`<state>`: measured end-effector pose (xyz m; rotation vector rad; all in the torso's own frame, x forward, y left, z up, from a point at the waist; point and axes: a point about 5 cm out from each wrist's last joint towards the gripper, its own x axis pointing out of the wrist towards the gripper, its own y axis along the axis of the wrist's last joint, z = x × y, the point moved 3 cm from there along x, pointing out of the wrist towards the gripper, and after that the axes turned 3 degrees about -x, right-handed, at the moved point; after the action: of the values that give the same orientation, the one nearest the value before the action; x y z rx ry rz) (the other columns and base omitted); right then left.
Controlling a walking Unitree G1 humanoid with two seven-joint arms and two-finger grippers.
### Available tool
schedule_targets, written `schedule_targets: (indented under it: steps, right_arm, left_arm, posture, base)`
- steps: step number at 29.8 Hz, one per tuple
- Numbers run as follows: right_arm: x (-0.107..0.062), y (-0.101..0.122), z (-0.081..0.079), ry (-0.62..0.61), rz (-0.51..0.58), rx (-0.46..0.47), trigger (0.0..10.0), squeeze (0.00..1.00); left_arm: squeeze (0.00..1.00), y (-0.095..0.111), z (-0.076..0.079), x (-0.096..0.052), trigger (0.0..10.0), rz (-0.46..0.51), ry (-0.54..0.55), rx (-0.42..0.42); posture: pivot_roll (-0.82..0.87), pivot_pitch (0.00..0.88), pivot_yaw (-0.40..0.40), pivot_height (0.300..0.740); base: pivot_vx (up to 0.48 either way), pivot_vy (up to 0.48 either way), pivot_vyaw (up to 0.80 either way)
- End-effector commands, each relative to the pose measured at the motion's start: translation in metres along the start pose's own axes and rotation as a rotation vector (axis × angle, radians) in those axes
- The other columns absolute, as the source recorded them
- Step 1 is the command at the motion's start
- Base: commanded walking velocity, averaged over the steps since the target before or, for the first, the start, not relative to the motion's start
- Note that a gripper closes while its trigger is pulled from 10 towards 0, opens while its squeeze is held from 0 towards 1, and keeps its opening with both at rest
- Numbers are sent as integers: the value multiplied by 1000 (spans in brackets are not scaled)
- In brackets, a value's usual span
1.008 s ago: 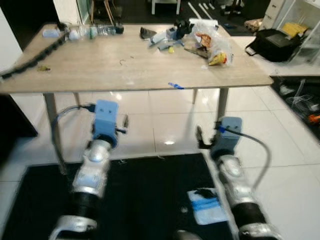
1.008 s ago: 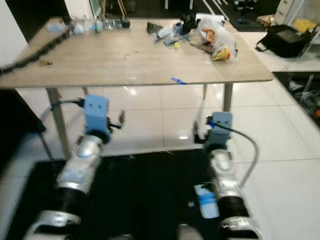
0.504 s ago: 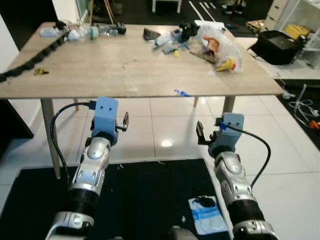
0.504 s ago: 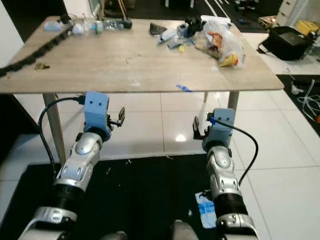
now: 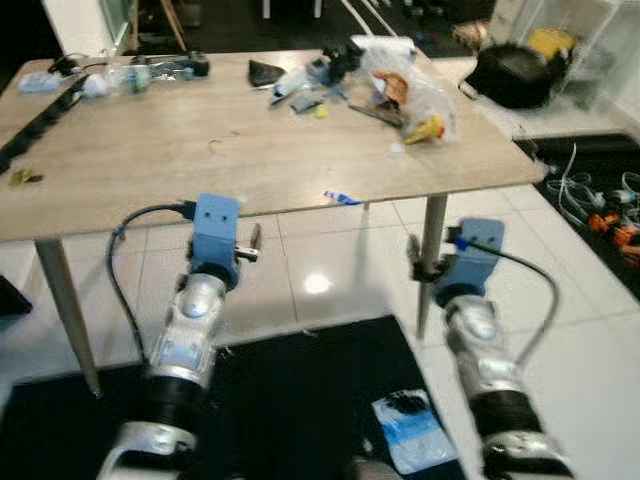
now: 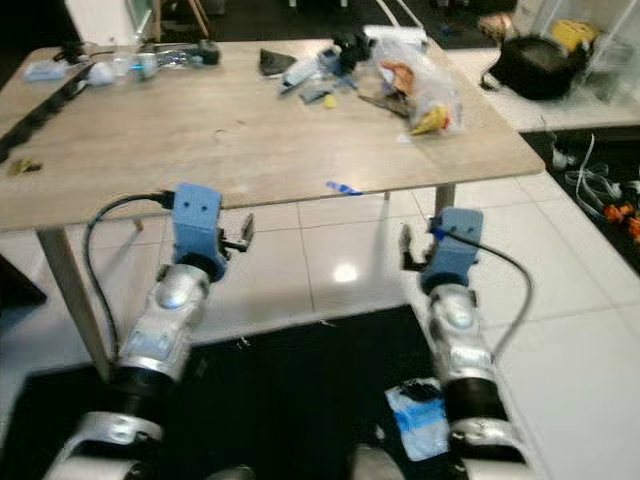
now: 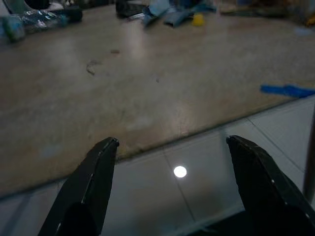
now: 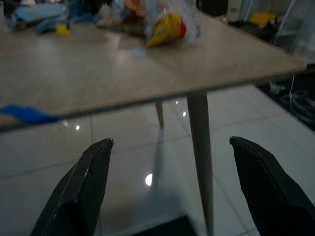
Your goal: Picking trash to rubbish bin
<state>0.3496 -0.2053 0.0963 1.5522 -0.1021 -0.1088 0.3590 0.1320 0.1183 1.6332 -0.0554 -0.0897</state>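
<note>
The trash (image 5: 405,92), a clear bag of wrappers among loose scraps, lay on the far right part of the table (image 5: 200,150), ahead of and above both grippers. The right gripper (image 8: 172,191), jaws spread wide, hung below the table edge beside a leg (image 8: 201,147) and looked nearer to the bag. The left gripper (image 7: 170,189) was equally wide and empty, facing bare tabletop.

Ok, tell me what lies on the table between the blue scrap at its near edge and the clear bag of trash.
A small pale scrap: the right eye view shows it between the blue scrap and the clear bag.
</note>
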Motion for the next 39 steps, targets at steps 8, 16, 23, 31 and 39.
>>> schedule_targets:
  steps: [8, 16, 23, 31, 39]
  right_arm:
    - [4, 11, 1, -9, 36, 7, 10000, 0]
    - [9, 27, 3, -15, 77, 10, 10000, 0]
    - [12, 30, 3, -19, 79, 25, 10000, 0]
    - [11, 32, 1, -7, 82, 1, 10000, 0]
    - [11, 35, 1, -6, 94, 8, 10000, 0]
  left_arm:
    - [8, 0, -3, -1, 10000, 0, 9, 2]
    - [8, 4, -2, -1, 10000, 8, 14, -20]
    - [4, 9, 1, 0, 10000, 21, 6, -20]
    - [8, 13, 6, 1, 10000, 34, -4, -27]
    - [8, 16, 8, 2, 10000, 40, -13, -26]
  posture:
    - [-115, 0, -27, 740]
    - [-116, 0, -27, 740]
    - [-115, 0, -30, 740]
    - [-117, 0, -26, 740]
    - [-117, 0, -24, 740]
  base:
    - [297, 0, 0]
    - [298, 0, 0]
    - [296, 0, 0]
    - [297, 0, -500]
    - [295, 0, 0]
